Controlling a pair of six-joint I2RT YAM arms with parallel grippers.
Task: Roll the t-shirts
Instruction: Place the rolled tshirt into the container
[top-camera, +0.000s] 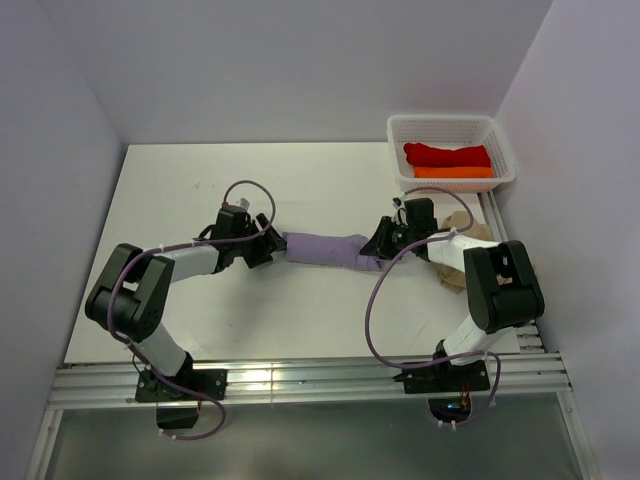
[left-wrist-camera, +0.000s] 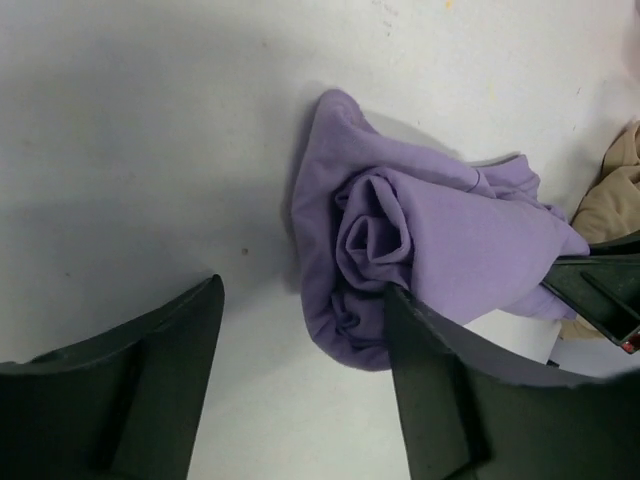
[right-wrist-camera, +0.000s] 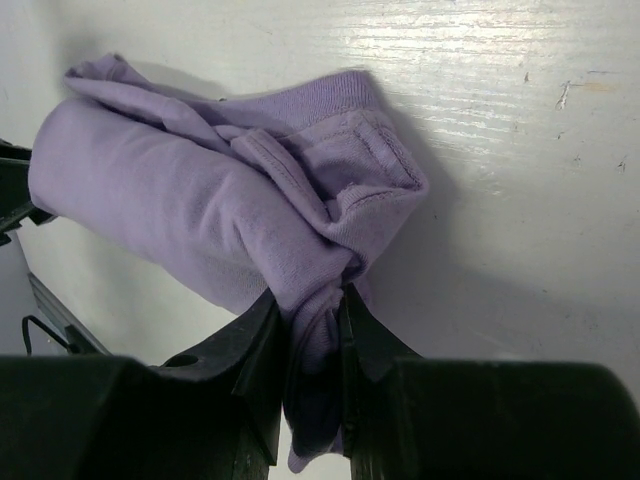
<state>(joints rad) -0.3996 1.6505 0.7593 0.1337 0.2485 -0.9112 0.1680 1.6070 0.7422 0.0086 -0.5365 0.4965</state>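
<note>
right gripper (right-wrist-camera: 310, 305): my fingers (right-wrist-camera: 250, 350) here are pressed together on a fold of the lavender t-shirt (right-wrist-camera: 200, 200), pinching cloth at the bottom centre of the right wrist view.
left gripper (left-wrist-camera: 300, 295): fingers (left-wrist-camera: 140, 380) spread wide across the lower part of the left wrist view, with bare table (left-wrist-camera: 130, 130) showing between them. the one at lower right overlaps the roll's edge, and i cannot tell if it touches.
lavender t-shirt: rolled into a tube, lying across the middle of the top view between both grippers. its spiral end faces the left wrist camera and its other end bunches at the right pinch.
beige t-shirt (top-camera: 458, 222): crumpled right of centre in the top view, partly under my right arm (top-camera: 495, 285), just beside the lavender roll's right end.
basket (top-camera: 397, 128): white mesh, upper right of the top view, at the table's far corner.
red t-shirt (top-camera: 447, 154): folded inside the basket, toward its far side.
orange t-shirt (top-camera: 453, 172): inside the basket on the near side, touching the red one.
</note>
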